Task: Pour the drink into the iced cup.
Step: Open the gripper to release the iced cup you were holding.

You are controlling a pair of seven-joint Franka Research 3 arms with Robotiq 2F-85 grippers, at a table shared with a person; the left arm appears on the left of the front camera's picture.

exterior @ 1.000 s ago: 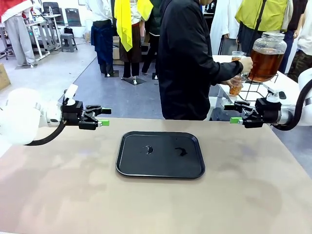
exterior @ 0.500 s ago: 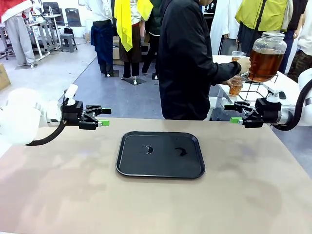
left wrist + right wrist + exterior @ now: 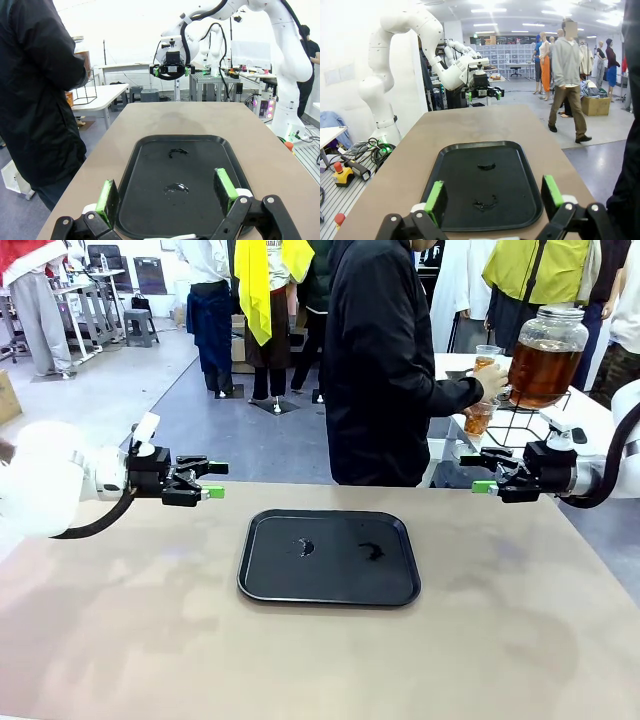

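Drink: you see the drink (image 3: pixel 541 372), amber-brown, inside a large clear dispenser jar (image 3: pixel 548 355) with a metal lid, standing on a black wire stand (image 3: pixel 528 426) on a white side table (image 3: pixel 590 416) behind the right arm, well apart from the tray.
Cup: the person (image 3: pixel 385 360) at the far side holds a clear cup (image 3: pixel 480 418) with one hand just below and beside the jar's lower front; it holds some amber liquid. You cannot tell from the front view whether there is ice in it.
Person's other hand: the upper hand (image 3: pixel 492 381) reaches up by the jar's lower left side, near the tap; whether it touches the tap is too small to tell.
Second cup: another clear cup (image 3: pixel 487 355) stands on the side table behind that hand.
Left pincer: your left pincer (image 3: pixel 208 479) hovers above the table's left far edge, jaws wide, holding nothing; its green pads (image 3: pixel 107 196) frame the tray in its wrist view.
Right pincer: your right pincer (image 3: pixel 479 472) hovers over the table's right far edge, pointing inward, jaws wide, holding nothing.
Tray: a black tray (image 3: pixel 265 580) lies flat mid-table (image 3: pixel 130 630), between the two pincers, with two small wet patches on its floor.
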